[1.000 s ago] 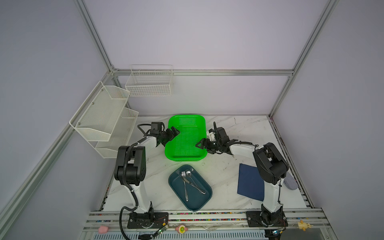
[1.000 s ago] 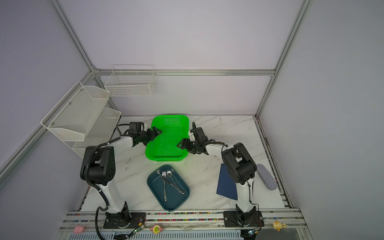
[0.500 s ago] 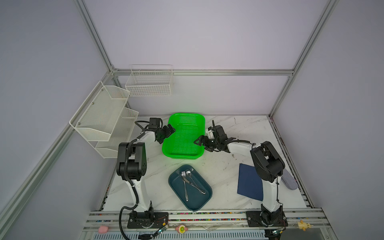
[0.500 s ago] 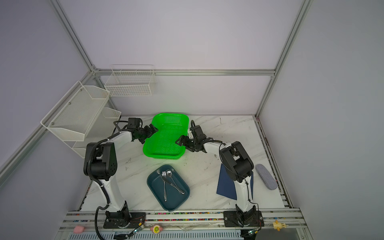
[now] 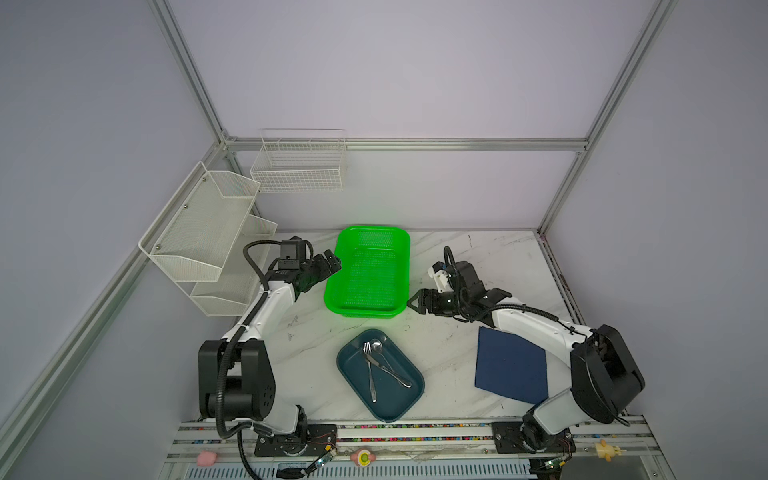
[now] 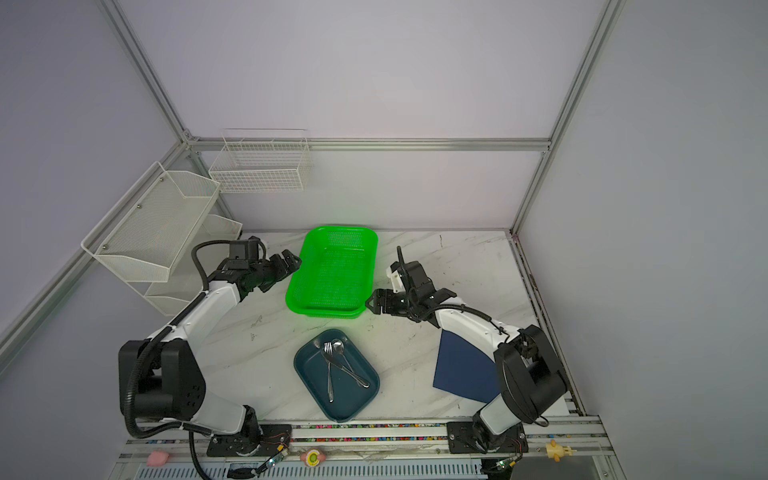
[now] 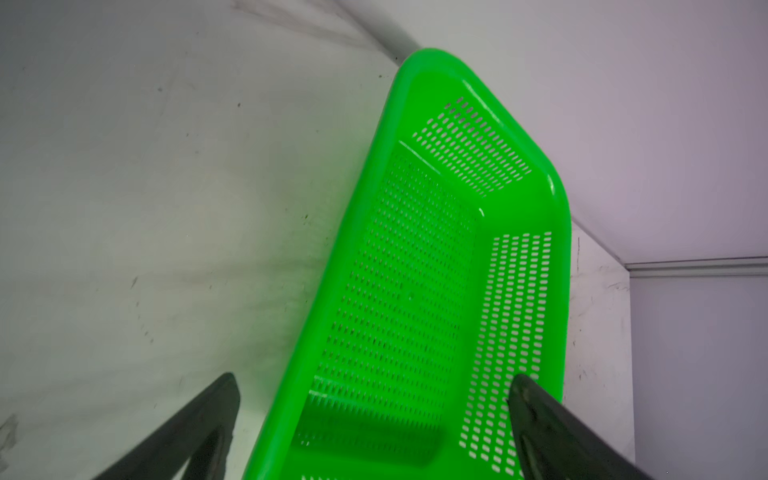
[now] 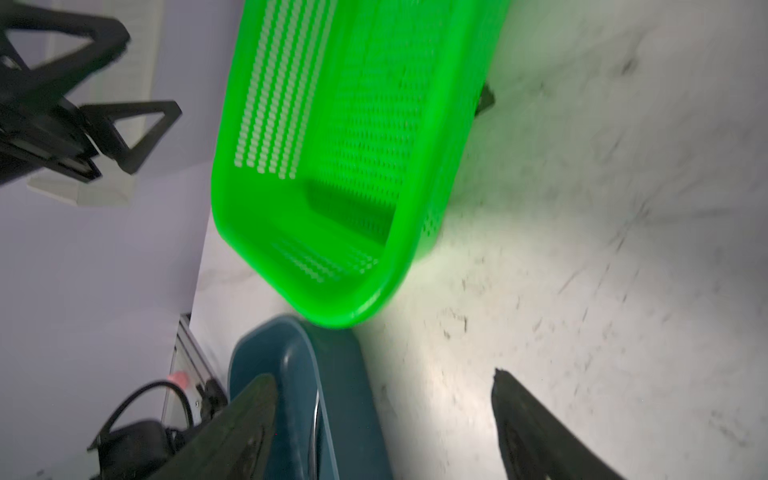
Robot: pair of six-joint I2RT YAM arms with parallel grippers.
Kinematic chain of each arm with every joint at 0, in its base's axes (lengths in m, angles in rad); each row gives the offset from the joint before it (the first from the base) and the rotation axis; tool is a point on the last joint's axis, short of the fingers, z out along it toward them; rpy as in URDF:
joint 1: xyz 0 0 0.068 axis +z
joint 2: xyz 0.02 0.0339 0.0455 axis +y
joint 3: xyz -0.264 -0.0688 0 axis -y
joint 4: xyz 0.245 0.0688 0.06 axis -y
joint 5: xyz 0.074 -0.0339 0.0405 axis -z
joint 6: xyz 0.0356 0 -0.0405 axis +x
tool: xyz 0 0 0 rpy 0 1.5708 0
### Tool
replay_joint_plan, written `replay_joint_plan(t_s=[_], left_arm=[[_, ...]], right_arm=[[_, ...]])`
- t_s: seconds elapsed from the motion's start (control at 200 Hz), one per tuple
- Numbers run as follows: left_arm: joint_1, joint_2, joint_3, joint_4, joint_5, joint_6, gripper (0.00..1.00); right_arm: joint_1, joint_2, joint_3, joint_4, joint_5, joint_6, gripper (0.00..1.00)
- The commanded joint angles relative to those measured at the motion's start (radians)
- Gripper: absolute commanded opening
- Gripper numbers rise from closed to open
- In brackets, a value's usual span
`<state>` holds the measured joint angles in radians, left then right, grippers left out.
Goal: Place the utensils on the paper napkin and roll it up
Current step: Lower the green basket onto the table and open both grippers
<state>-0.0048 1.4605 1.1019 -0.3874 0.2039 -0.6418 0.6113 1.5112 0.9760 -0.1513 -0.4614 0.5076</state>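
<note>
Left gripper [image 5: 332,262] and right gripper [image 5: 412,300] have drawn back from the basket [image 5: 365,311], jaws wide, empty. Utensils [image 5: 376,365] lie in the tray [image 5: 395,399], lower centre; napkin [image 5: 509,365] lower right: loading can start.

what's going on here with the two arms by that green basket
Nothing is being held right now. The left tool is open at the left rim of the green basket, and the right tool is open just off its near right corner. The utensils lie together in the teal tray. The navy paper napkin lies flat on the table to the right, with nothing on it yet.
</note>
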Motion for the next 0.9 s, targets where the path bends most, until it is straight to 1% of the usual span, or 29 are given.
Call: replay_joint_plan(t_s=[0.0, 0.115, 0.16, 0.2, 0.255, 0.3, 0.35, 0.48, 0.605, 0.7, 0.82, 0.895], left_arm=[[-0.013, -0.181, -0.148, -0.04, 0.009, 0.037, 1.0], [-0.029, -0.356, -0.251, -0.113, 0.034, 0.055, 1.0], [-0.033, -0.423, -0.294, -0.125, 0.057, 0.054, 1.0], [-0.034, -0.472, -0.328, -0.137, 0.065, 0.05, 1.0], [-0.037, -0.543, -0.366, -0.159, 0.063, 0.032, 1.0], [-0.038, -0.587, -0.388, -0.171, 0.065, 0.029, 1.0], [-0.037, -0.623, -0.399, -0.189, 0.057, 0.025, 1.0], [-0.037, -0.663, -0.392, -0.224, 0.045, 0.021, 1.0], [-0.037, -0.66, -0.384, -0.23, 0.058, 0.015, 1.0], [-0.038, -0.653, -0.376, -0.237, 0.054, 0.019, 1.0], [-0.038, -0.649, -0.391, -0.238, 0.01, 0.023, 1.0], [-0.038, -0.647, -0.4, -0.238, 0.008, 0.025, 1.0]], right_arm=[[0.06, -0.072, -0.109, -0.045, -0.076, 0.009, 0.8], [0.165, -0.163, -0.21, 0.025, -0.131, 0.063, 0.79], [0.205, -0.172, -0.228, 0.032, -0.146, 0.071, 0.79], [0.234, -0.161, -0.226, 0.014, -0.124, 0.069, 0.79], [0.262, -0.123, -0.206, -0.02, -0.065, 0.061, 0.78], [0.275, -0.083, -0.181, -0.041, -0.024, 0.053, 0.75], [0.285, -0.04, -0.155, -0.047, -0.001, 0.052, 0.69], [0.312, 0.038, -0.111, -0.018, 0.045, 0.082, 0.61], [0.32, 0.095, -0.084, 0.007, 0.114, 0.151, 0.4], [0.336, 0.114, -0.075, 0.024, 0.18, 0.186, 0.34], [0.343, 0.13, -0.062, 0.051, 0.232, 0.24, 0.25], [0.347, 0.142, -0.054, 0.078, 0.249, 0.283, 0.2]])
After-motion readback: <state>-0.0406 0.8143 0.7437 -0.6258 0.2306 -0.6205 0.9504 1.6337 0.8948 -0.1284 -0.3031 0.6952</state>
